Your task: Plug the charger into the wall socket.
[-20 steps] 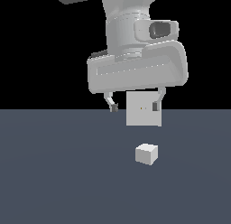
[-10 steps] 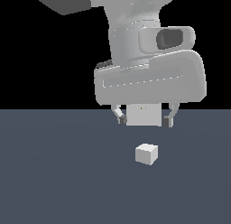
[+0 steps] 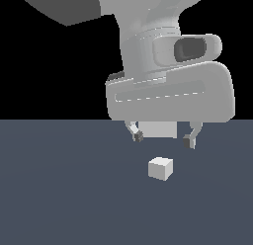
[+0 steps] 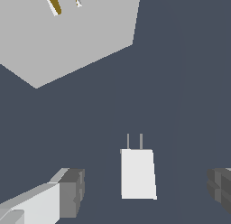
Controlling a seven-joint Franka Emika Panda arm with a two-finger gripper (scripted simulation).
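The charger (image 3: 160,168) is a small off-white cube lying on the dark grey floor. In the wrist view the charger (image 4: 137,174) shows two thin prongs pointing toward the wall socket (image 4: 67,35), a pale-grey plate with two small slots. In the exterior view the wall socket (image 3: 157,129) shows only as a pale patch behind the hand, between the fingers. My gripper (image 3: 163,139) is open and empty, hovering just above and behind the charger, with one finger on each side of it (image 4: 144,191).
The dark grey floor (image 3: 59,189) stretches all around the charger. The arm's large white body (image 3: 168,96) fills the upper middle of the exterior view.
The hand has come lower and closer to the camera, and its fingers are as wide open as before. It now covers most of the socket. The charger has not moved.
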